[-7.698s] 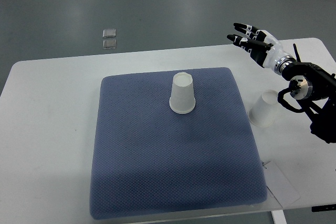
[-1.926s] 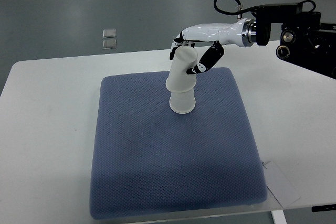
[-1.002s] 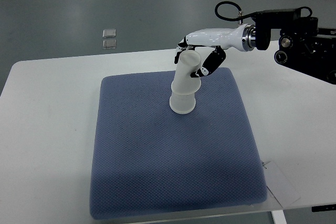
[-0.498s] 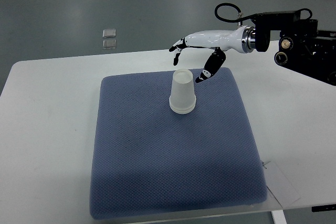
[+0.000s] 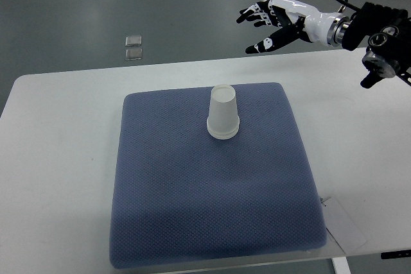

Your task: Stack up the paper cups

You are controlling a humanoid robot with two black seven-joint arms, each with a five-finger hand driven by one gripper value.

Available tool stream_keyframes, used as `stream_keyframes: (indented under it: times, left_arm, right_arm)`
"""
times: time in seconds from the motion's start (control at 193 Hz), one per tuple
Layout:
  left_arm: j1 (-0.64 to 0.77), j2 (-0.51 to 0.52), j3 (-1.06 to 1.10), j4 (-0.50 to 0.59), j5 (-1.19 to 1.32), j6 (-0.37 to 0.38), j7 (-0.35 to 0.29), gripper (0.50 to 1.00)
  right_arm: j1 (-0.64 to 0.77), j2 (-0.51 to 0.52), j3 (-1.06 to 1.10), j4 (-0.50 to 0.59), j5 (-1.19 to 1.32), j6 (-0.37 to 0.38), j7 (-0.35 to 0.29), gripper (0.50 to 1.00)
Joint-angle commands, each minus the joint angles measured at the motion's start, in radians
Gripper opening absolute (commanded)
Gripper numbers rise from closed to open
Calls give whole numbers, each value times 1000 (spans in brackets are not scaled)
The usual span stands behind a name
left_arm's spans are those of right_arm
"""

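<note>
The right hand [image 5: 270,22], white with black fingertips, hangs in the air past the far edge of the white table [image 5: 58,158], at about one o'clock in the view, fingers spread wide and holding nothing. The left arm is out of view.

The white paper cups [image 5: 223,113], nested upside down into one stack with a doubled rim at the base, stand upright on the dark blue textured mat [image 5: 212,203], a little toward twelve o'clock from its middle. From the hand, the stack lies toward seven o'clock, well apart and lower down.

By the look of it, thin paper like this is very light and crushes easily, and the tapered wall may slip. A gentle grip around the mid-wall, thumb opposing fingers, would probably suit best; the stack could tip if nudged near its top.
</note>
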Motion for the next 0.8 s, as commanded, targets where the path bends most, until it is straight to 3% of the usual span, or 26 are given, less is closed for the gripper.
stream_keyframes:
  times: [0.0, 0.104, 0.472, 0.794]
  left_arm:
    - [0, 0, 0, 0, 0, 0, 0, 1000]
    - [0, 0, 0, 0, 0, 0, 0, 1000]
    - [0, 0, 0, 0, 0, 0, 0, 1000]
    - [0, 0, 0, 0, 0, 0, 0, 1000]
  right_arm:
    - [-71, 11, 92, -20, 82, -82, -38, 907]
    - [-131, 79, 196, -44, 99, -116, -67, 907]
    - [-278, 251, 474, -155, 85, -105, -107, 911]
    - [-310, 285, 496, -155, 85, -110, -95, 911]
